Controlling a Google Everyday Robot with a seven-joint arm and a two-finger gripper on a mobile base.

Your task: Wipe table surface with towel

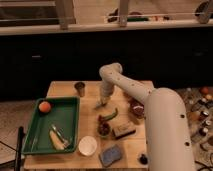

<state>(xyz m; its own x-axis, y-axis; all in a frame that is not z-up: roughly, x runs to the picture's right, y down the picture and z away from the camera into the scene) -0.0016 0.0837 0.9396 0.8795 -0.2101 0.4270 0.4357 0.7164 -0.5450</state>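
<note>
One view: gripper [103, 101] down close over the far middle of the table surface [65, 90].
Fingers shut, with no towel to be seen beneath them, just right of a metal cup [80, 88]. Green tray [67, 117] at left holds an orange [45, 106]; white bowl [87, 145] and blue pad [111, 155] sit near the front edge.

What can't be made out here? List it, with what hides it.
Camera view:
- Patch of tabletop: mostly under the shut two-finger gripper close over it mid-table; a grip cannot be confirmed.
- Light wooden tabletop: right side hidden behind the white robot arm.
- Small dark object by the front edge: too small to identify.
</note>
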